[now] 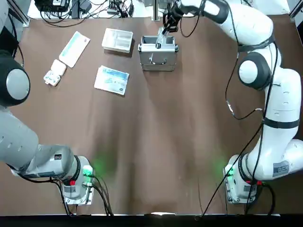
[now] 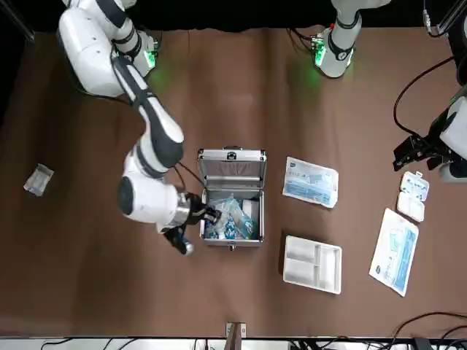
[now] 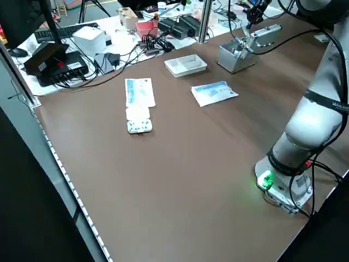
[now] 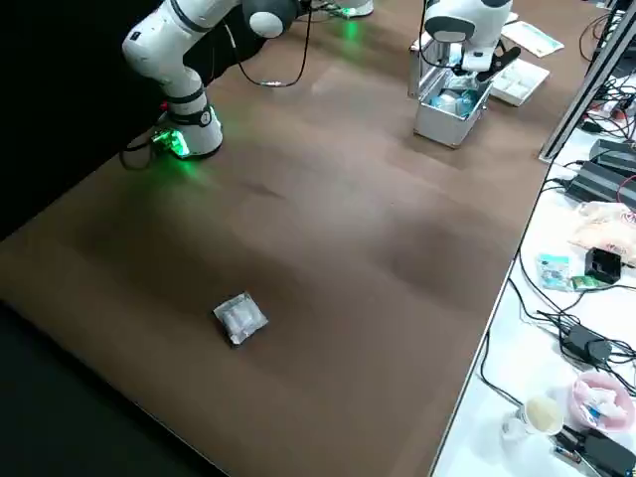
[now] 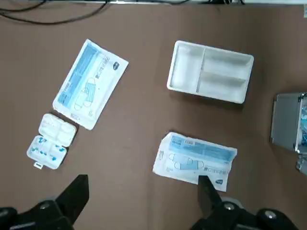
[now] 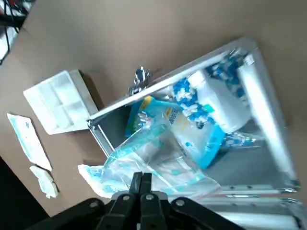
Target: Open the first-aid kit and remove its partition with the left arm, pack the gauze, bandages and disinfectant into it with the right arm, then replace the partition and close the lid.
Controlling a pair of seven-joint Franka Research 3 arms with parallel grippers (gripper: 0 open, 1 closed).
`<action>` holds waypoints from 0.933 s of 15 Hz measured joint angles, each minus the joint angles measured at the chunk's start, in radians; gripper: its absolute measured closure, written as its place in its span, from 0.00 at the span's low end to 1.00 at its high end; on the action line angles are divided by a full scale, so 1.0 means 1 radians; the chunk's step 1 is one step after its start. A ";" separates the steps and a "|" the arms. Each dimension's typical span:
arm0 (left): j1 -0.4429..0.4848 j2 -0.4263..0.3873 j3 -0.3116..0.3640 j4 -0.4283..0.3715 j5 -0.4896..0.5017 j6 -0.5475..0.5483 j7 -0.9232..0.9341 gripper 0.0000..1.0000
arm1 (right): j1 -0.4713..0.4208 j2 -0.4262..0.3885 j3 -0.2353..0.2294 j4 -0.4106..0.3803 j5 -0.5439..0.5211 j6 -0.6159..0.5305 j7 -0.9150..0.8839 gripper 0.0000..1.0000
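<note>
Right gripper (image 6: 142,184) pinched onto a clear crinkly plastic packet (image 6: 153,153) inside the open silver metal case (image 2: 231,195). Left gripper (image 5: 141,201) wide open, empty, above the brown bench (image 1: 165,132) near the pale translucent partition tray (image 1: 117,40).

small crumpled clear packet (image 4: 239,318) alone on the brown table (image 1: 165,132), well apart from everything; white pill organizer (image 5: 51,145) just beside a long blue-white packet (image 5: 89,84); cables (image 1: 90,9) along far edge

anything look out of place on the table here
One small clear packet lies alone on the robot's right, far from the case and the other supplies. The partition sits outside the case while the right hand, shut on a clear bag, packs it; the left hand is open.
</note>
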State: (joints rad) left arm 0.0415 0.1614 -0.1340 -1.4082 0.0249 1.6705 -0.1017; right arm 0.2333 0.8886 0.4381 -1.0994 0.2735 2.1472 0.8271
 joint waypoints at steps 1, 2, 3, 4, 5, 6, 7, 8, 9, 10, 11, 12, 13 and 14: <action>0.000 0.000 -0.001 0.000 0.000 0.000 0.000 0.00 | 0.017 0.011 0.000 -0.007 0.000 0.036 0.008 0.99; 0.000 0.000 -0.002 0.000 0.000 0.000 0.000 0.00 | 0.032 0.023 -0.001 -0.015 0.000 0.069 0.011 0.99; -0.001 0.000 -0.004 0.000 0.000 0.000 0.000 0.00 | 0.046 0.033 -0.003 -0.022 0.000 0.098 0.014 0.99; -0.002 0.000 -0.006 0.000 0.000 0.000 0.000 0.00 | 0.057 0.045 -0.006 -0.025 0.000 0.120 0.014 0.99; -0.003 0.000 -0.008 0.000 0.000 0.000 0.000 0.00 | 0.067 0.055 -0.010 -0.026 0.000 0.131 0.014 0.99; -0.004 0.000 -0.009 0.000 0.000 0.000 0.000 0.00 | 0.076 0.063 -0.015 -0.026 0.000 0.136 0.014 0.99; -0.005 0.000 -0.010 -0.001 0.000 0.000 0.000 0.00 | 0.082 0.068 -0.020 -0.026 0.000 0.137 0.014 0.98; -0.005 0.000 -0.011 -0.002 0.000 0.000 0.000 0.00 | 0.088 0.071 -0.026 -0.026 -0.001 0.137 0.014 0.98; -0.006 0.000 -0.012 -0.002 0.000 0.000 0.000 0.00 | 0.094 0.072 -0.037 -0.026 -0.004 0.137 0.013 0.94; -0.006 0.000 -0.012 -0.003 0.000 0.000 0.000 0.00 | 0.099 0.072 -0.048 -0.026 -0.008 0.137 0.012 0.85; -0.006 0.000 -0.013 -0.004 0.000 0.000 0.000 0.00 | 0.104 0.072 -0.055 -0.026 -0.016 0.137 0.011 0.76; -0.006 0.000 -0.013 -0.004 0.000 0.000 0.000 0.00 | 0.105 0.072 -0.061 -0.026 -0.025 0.137 0.009 0.67; -0.006 0.000 -0.013 -0.005 0.000 0.000 0.000 0.00 | 0.105 0.072 -0.066 -0.023 -0.039 0.138 0.003 0.57; -0.006 0.000 -0.013 -0.007 0.000 0.000 0.000 0.00 | 0.104 0.069 -0.071 -0.019 -0.049 0.139 -0.004 0.48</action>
State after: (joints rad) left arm 0.0357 0.1615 -0.1474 -1.4150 0.0252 1.6700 -0.1016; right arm 0.3373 0.9578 0.3667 -1.1183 0.2249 2.2858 0.8227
